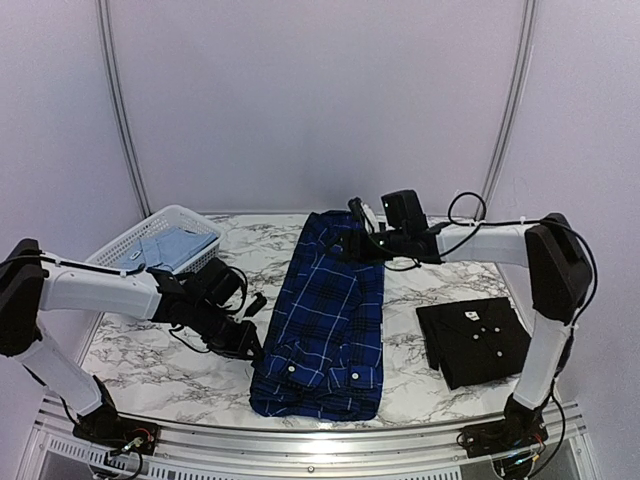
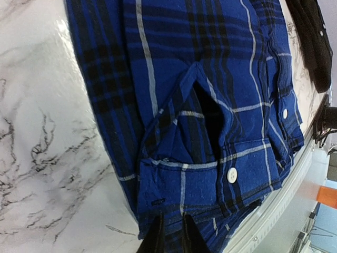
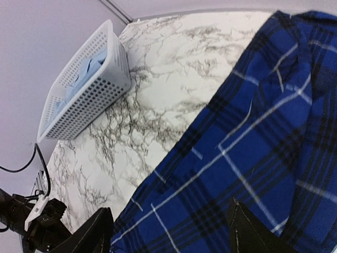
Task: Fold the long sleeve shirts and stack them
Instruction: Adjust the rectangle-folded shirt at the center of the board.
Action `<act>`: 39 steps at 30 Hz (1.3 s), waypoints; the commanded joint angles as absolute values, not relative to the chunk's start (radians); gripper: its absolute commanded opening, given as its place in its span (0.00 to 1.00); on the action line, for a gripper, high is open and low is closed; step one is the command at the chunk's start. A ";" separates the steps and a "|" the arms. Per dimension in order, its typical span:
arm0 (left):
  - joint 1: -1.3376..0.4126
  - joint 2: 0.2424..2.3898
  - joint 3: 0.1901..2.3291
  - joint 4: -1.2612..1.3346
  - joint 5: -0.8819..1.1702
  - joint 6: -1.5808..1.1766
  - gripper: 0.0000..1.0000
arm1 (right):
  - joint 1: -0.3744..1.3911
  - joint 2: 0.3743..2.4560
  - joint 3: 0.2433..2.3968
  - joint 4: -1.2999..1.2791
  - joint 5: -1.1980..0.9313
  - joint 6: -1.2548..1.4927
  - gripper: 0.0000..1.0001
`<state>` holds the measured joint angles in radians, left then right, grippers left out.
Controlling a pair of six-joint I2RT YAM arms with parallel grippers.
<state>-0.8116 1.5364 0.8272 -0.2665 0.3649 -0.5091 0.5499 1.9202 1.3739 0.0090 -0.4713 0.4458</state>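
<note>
top external view: the left gripper (image 1: pixel 243 345) has its fingers nearly together, pinching the near left edge of the royal-blue and navy plaid cloth shirt (image 1: pixel 325 320), which stretches away from it to the right gripper (image 1: pixel 352 243). that gripper hovers over the shirt's far end, jaws wide apart. nearer than it, on its right, lies a folded plain black shirt (image 1: pixel 475 340); off to its left, a pale blue shirt (image 1: pixel 175 248) sits in a white plastic lattice basket (image 1: pixel 115 256).
</note>
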 commanded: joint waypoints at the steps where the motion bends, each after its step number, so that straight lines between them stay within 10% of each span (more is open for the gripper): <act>1: -0.842 1.482 0.790 -0.263 0.415 -0.507 0.12 | 0.641 1.786 1.138 0.045 -0.405 0.485 0.70; 22: -0.990 1.486 0.508 -0.051 0.434 -0.650 0.11 | 1.127 1.371 0.534 0.098 -0.217 0.871 0.71; 39: -0.933 1.212 0.553 -0.241 0.237 -0.690 0.35 | 1.179 1.048 0.330 -0.074 -0.131 1.035 0.68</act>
